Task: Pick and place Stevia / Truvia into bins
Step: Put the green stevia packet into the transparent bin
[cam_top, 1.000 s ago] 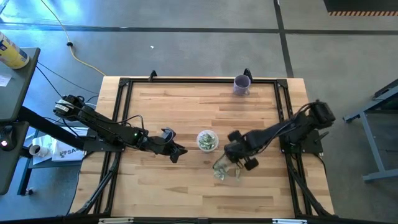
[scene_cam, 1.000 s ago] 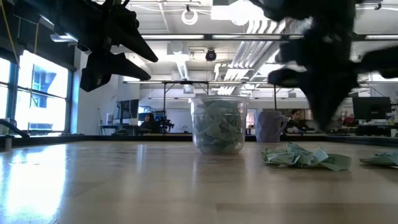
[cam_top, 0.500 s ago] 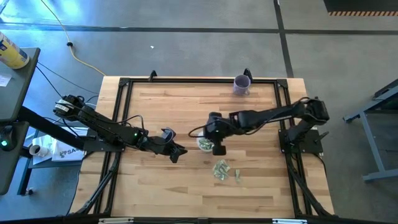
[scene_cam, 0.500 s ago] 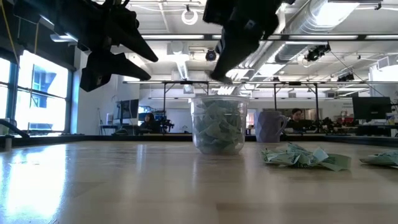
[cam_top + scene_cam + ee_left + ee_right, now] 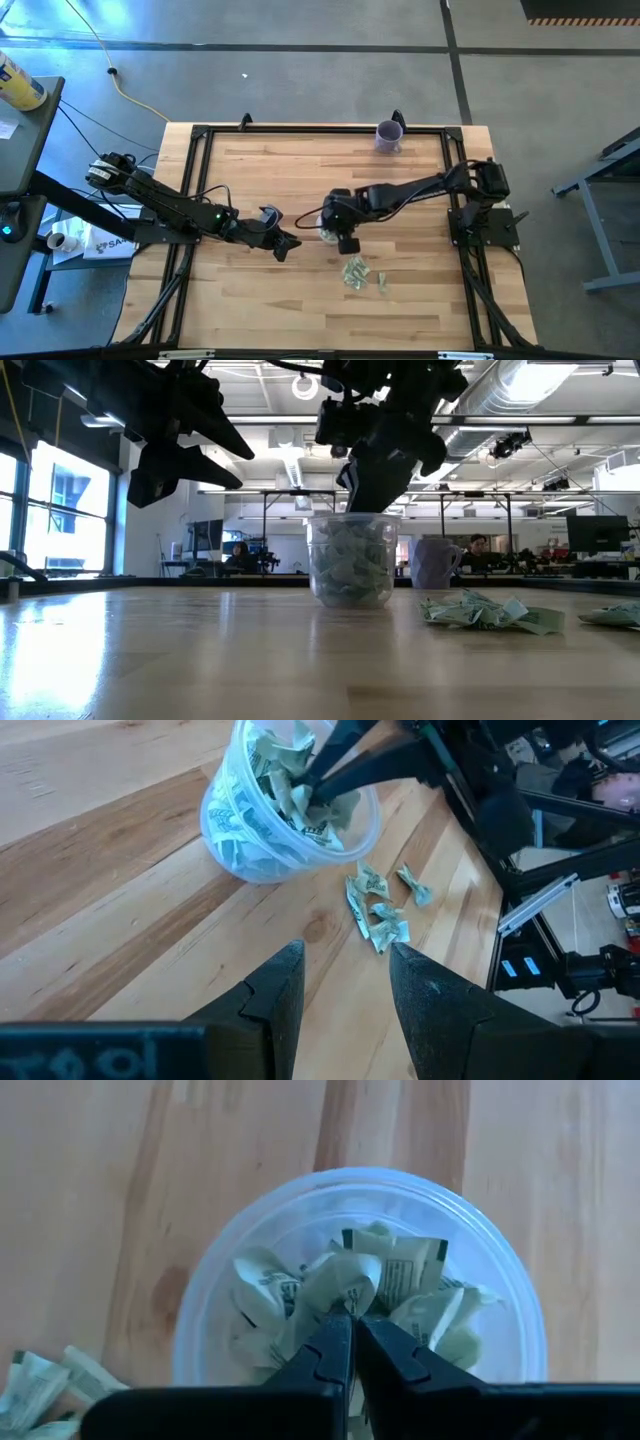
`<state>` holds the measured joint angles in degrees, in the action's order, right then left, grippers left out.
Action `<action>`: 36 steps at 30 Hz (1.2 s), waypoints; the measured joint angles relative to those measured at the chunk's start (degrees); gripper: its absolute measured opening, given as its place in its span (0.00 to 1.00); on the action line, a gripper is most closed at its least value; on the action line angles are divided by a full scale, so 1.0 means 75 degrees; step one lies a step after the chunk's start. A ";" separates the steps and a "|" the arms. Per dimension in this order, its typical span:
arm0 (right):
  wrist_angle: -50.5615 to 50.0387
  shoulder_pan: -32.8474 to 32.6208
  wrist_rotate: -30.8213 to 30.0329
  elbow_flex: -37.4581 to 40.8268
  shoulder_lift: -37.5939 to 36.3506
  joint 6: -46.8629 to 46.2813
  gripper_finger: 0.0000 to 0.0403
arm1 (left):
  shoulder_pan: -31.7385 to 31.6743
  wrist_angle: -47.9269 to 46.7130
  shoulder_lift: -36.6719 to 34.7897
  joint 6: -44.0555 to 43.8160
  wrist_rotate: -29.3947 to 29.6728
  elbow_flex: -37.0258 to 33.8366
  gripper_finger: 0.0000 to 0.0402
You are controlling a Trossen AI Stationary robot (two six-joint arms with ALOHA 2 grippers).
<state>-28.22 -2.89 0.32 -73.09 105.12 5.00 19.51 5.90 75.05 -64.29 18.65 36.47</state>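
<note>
Right end effector (image 5: 350, 1330) now over cup (image 5: 500, 1310), wrist shows sachet (image 5: 345, 1285) pinched

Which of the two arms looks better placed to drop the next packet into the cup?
The right: its hand is over the cup, pinching a packet. The left hand waits beside it, empty.

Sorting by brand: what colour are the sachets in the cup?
Pale green and white sachets with dark print, best seen in the right wrist view.

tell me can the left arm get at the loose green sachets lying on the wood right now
Probably yes: the left claw hangs open beside the clear plastic cup, and bare wooden table lies between it and the loose pale green paper sachets. The right claw is over the cup.
</note>
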 joint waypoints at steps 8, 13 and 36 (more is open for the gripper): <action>0.0098 0.0185 0.0087 0.0349 -0.0010 0.0243 0.02 | 0.0000 0.0001 0.0000 -0.0005 0.0058 0.0000 0.45; 0.0056 0.0169 0.0283 0.0221 -0.0061 0.0247 0.09 | 0.0000 0.0005 -0.0002 -0.0042 0.0079 0.0000 0.45; -0.1329 0.0130 0.0437 -0.1316 -0.0082 0.1182 0.52 | 0.0000 0.0013 0.0000 -0.0073 0.0198 0.0000 0.45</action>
<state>-38.19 -1.91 3.59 -82.96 104.51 13.87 19.51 6.00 75.05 -64.84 20.14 36.47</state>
